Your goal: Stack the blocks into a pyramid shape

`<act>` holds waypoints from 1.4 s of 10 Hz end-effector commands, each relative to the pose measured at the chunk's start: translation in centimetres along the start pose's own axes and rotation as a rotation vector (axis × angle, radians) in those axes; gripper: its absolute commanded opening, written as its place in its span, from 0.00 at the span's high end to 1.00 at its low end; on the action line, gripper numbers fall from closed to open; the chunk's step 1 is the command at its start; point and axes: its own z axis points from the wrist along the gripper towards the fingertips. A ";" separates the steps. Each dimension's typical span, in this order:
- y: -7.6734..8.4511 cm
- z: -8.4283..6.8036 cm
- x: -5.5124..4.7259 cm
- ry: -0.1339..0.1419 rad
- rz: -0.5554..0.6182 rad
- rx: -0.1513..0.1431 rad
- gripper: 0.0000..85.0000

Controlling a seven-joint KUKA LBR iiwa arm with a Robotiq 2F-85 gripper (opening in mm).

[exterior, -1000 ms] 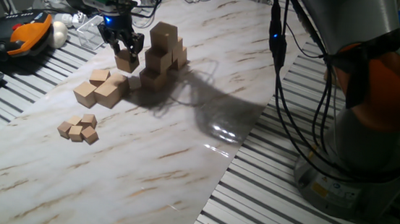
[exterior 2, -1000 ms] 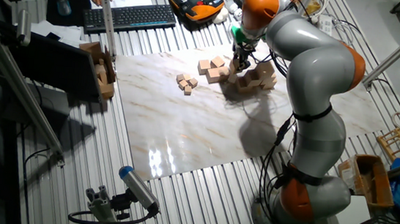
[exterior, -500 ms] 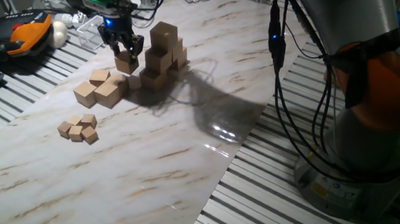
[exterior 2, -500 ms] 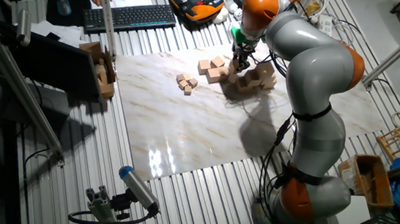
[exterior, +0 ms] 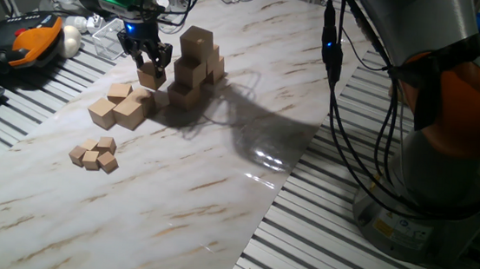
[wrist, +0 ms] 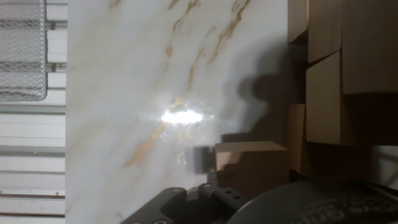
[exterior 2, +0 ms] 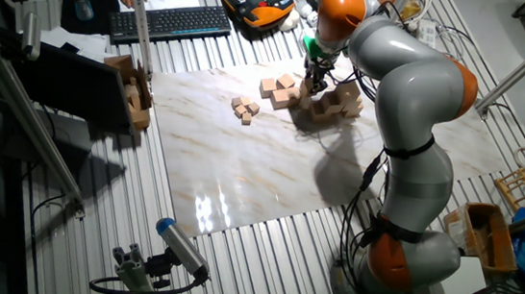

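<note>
A pale-tan wooden cube is pinched between the jaws of the black two-finger gripper and has stayed almost still since a second ago, just beside the partly built stack of cubes; placement is judged imminent.

Marble-patterned board on slatted metal table, keyboard, glare spot.
</note>
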 end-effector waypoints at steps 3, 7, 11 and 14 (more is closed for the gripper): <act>0.1 0.4 -0.1 -0.001 0.000 -0.001 1.00; 0.2 0.7 0.0 0.002 0.002 -0.008 1.00; 0.2 1.1 0.3 0.010 0.002 -0.010 1.00; 0.2 1.3 0.9 0.016 0.013 -0.008 1.00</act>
